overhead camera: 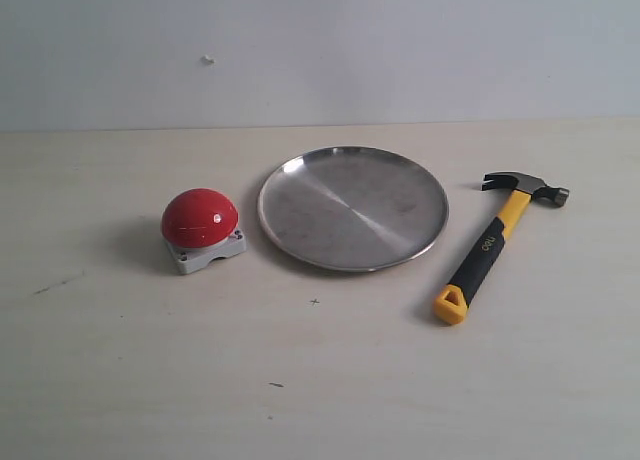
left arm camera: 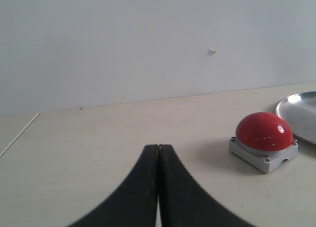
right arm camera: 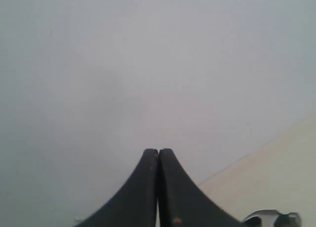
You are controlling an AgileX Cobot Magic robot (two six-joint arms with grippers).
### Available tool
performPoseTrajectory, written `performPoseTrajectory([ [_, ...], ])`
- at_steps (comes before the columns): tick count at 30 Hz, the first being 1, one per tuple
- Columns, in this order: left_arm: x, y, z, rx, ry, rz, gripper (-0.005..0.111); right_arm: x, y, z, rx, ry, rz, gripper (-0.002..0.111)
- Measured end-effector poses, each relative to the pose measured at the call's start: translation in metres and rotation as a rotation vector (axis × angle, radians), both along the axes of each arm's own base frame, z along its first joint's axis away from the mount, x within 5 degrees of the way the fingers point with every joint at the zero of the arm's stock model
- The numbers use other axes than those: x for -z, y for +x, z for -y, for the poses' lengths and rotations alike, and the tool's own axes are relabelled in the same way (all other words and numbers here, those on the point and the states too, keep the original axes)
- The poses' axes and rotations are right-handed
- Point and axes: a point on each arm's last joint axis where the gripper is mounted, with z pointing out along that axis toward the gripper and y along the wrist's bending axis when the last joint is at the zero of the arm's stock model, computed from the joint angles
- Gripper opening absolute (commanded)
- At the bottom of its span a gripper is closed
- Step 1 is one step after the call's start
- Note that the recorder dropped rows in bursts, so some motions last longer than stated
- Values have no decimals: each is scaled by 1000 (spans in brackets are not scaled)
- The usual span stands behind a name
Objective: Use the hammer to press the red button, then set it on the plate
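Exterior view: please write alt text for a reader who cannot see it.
A round silver plate lies in the middle of a pale table, with a red button on a grey base to its left and a yellow-and-black hammer to its right, head at the far end. None of them touch.

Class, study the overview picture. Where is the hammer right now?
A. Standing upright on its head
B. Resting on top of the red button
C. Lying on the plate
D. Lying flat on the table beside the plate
D: the hammer lies flat on the table, to one side of the plate and not touching it, with the red button on the plate's other side.
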Motion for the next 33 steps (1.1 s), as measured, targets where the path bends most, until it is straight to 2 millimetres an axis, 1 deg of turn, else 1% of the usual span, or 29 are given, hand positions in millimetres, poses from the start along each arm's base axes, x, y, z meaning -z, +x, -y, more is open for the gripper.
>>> performPoseTrajectory([
  [2, 0, 0, 0, 0, 0, 0, 1, 3, 6, 1, 12, 98, -7, 0],
  [5, 0, 0, 0, 0, 0, 0, 1, 12, 20, 1, 17, 154, -61, 0],
  [9, 0, 0, 0, 0, 0, 0, 1, 28, 48, 0, 10, 211, -194, 0],
  [11, 0, 0, 0, 0, 0, 0, 1, 30, 63, -5, -21, 218, -264, 0],
  [14, 0, 0, 0, 0, 0, 0, 1, 27, 82, -20, -103, 218, -355, 0],
  [16, 0, 0, 0, 0, 0, 0, 1, 23, 92, -35, -158, 237, -407, 0],
  [19, 0, 0, 0, 0, 0, 0, 1, 18, 103, -58, -217, 248, -489, 0],
  [21, 0, 0, 0, 0, 0, 0, 1, 16, 107, -70, -219, 231, -551, 0],
  [22, 0, 0, 0, 0, 0, 0, 1, 17, 109, -77, -196, 219, -603, 0],
  [25, 0, 0, 0, 0, 0, 0, 1, 26, 112, -89, -73, 154, -771, 0],
  [27, 0, 0, 0, 0, 0, 0, 1, 34, 116, -95, 16, 119, -851, 0],
  [29, 0, 0, 0, 0, 0, 0, 1, 41, 123, -103, 61, 104, -916, 0],
  [33, 0, 0, 0, 0, 0, 0, 1, 67, 141, -115, 136, 82, -1084, 0],
])
